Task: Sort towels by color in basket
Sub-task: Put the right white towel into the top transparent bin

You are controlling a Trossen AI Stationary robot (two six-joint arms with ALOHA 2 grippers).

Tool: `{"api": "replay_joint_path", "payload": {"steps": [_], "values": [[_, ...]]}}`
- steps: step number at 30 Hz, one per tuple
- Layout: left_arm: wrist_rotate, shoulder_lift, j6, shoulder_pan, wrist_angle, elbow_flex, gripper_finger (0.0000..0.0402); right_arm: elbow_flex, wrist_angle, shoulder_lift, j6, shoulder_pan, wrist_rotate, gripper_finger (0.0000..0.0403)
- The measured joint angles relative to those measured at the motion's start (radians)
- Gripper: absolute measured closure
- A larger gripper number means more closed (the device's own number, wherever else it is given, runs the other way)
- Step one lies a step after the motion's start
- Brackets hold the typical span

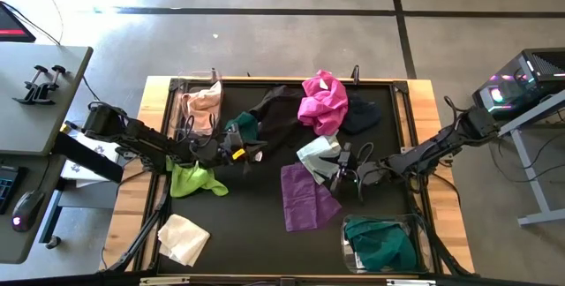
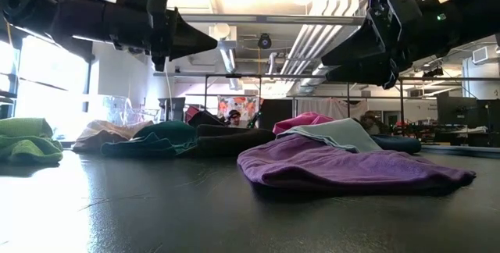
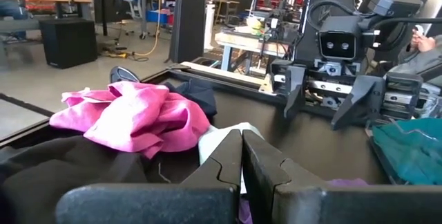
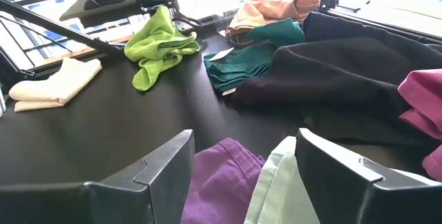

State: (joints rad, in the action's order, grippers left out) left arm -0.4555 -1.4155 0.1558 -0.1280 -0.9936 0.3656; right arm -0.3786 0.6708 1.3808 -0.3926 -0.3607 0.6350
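Observation:
Several towels lie on the black mat: magenta [image 1: 323, 101], black [image 1: 275, 109], a dark one [image 1: 362, 116], dark teal [image 1: 244, 127], pale mint [image 1: 316, 152], purple [image 1: 307, 196], lime green [image 1: 194, 180] and cream [image 1: 183, 237]. A peach towel [image 1: 203, 105] and a teal towel [image 1: 381, 242] each sit in a clear basket. My left gripper [image 1: 256, 154] [image 3: 242, 162] is shut and hovers above the mat [image 2: 212, 44] beside the dark teal towel. My right gripper [image 1: 337, 169] [image 4: 242, 141] is open and held above the mint towel [image 4: 280, 189] and the purple towel [image 4: 217, 175], touching neither.
One clear basket [image 1: 181, 92] stands at the far left corner, another [image 1: 419, 226] at the near right. The wooden table rim [image 1: 441, 189] frames the mat. A desk [image 1: 35, 101] stands to the left and a computer [image 1: 525, 79] to the right. Bare mat [image 1: 256, 233] lies at the near centre.

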Motion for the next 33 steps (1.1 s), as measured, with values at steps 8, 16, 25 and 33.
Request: {"api": "replay_joint_path", "payload": {"steps": [8,16,25,33], "values": [[-0.088,-0.06,0.007,-0.026,0.018,0.066,0.0401,0.0,0.0,0.0,0.0,0.0,0.0,0.016],[-0.061,-0.298,-0.067,-0.045,0.022,0.245,0.0401,0.0,0.0,0.0,-0.003,0.0,0.0,0.016],[-0.014,-0.373,-0.136,-0.045,0.06,0.345,0.0356,0.0,-0.017,0.0,-0.003,0.0,0.0,0.016],[0.054,-0.373,-0.107,-0.01,0.269,0.458,0.0238,0.0,-0.018,0.0,-0.001,0.0,0.0,0.016]]}}
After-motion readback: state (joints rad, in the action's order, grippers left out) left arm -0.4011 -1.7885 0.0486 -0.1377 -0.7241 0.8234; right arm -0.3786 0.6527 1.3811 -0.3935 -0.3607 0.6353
